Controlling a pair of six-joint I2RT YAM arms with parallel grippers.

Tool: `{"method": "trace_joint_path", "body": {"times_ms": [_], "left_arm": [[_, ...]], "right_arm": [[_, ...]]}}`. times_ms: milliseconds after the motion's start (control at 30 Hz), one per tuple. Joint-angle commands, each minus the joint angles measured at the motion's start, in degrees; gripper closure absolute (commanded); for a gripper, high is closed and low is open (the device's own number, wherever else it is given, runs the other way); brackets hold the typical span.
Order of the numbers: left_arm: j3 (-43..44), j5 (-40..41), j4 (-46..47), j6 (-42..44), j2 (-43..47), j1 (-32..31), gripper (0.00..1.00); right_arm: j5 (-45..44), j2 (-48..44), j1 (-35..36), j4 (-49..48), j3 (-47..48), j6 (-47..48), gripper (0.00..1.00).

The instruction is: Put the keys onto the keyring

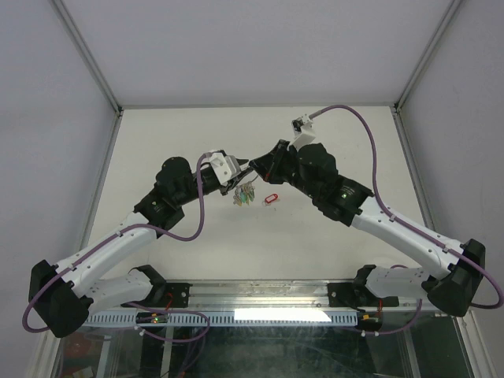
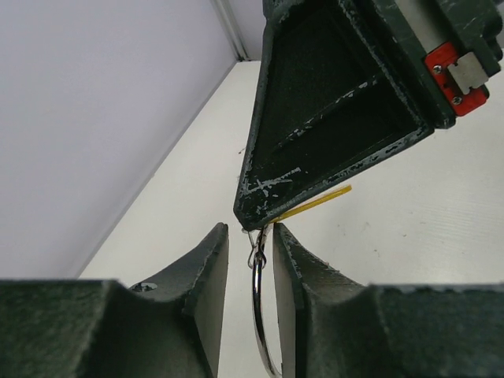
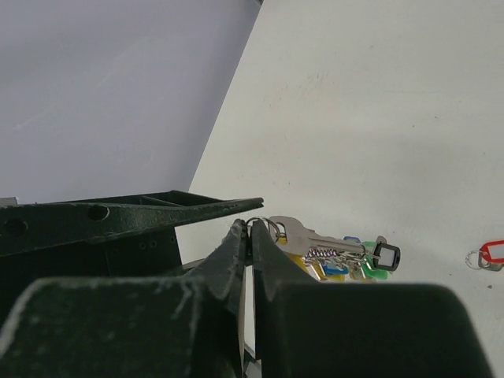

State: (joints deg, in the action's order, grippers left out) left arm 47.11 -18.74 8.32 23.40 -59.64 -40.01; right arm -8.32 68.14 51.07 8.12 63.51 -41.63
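Two grippers meeting at the keyring (image 2: 257,315)!
My right gripper (image 3: 248,228) is pinched tight on the top of the ring. My left gripper (image 2: 250,236) is only narrowly parted, its fingers (image 2: 205,276) flanking the wire with a slim gap on either side. The keys (image 3: 331,250) cluster just beyond my right fingertips, coloured heads fanned against the white table (image 1: 315,236).
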Motion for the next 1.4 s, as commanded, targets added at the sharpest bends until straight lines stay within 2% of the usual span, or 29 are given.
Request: {"method": "trace_joint_path", "body": {"times_ms": [0,333,467,533,900,967,1033,1067,1267,1367], "left_arm": [[2.09,-2.19,2.88,0.33,1.59,0.13,0.7],[0.5,-3.99,0.78,-0.47,3.75,0.13,0.59],[0.34,-4.24,0.01,-1.05,3.49,0.12,0.69],[0.48,-3.88,-0.7,-1.02,3.47,0.12,0.71],[0.54,-5.06,-4.38,-2.16,2.95,0.13,0.75],[0.52,-5.08,-5.02,-2.41,2.99,0.13,0.82],[0.74,-5.16,-5.91,-2.48,2.82,0.13,0.98],[1.02,-4.91,-6.59,-2.4,2.71,0.15,1.0],[7.07,-2.29,-17.46,0.04,1.34,0.12,1.0],[11.35,-1.21,-25.59,2.12,0.15,0.18,1.0]], "right_arm": [[-2.68,-4.09,-0.37,-2.61,0.48,-2.26,1.0],[-2.21,-7.14,-0.44,-3.26,-0.33,-3.7,1.0],[-2.35,-8.46,-0.47,-3.36,-0.89,-4.18,1.0],[-2.71,-9.2,-0.45,-3.36,-1.3,-4.39,1.0],[-2.84,-12.59,-0.47,-4.21,-4.17,-5.65,1.0],[-2.92,-13.04,-0.44,-4.43,-4.84,-5.88,1.0],[-3.11,-13.56,-0.45,-4.58,-5.54,-5.85,1.0],[-3.3,-13.75,-0.44,-4.53,-5.95,-5.89,1.0],[-6.01,-15.52,-0.44,-5.39,-10.64,-6.3,1.0],[-7.95,-16.52,-0.48,-5.41,-12.94,-6.13,0.87]]}}
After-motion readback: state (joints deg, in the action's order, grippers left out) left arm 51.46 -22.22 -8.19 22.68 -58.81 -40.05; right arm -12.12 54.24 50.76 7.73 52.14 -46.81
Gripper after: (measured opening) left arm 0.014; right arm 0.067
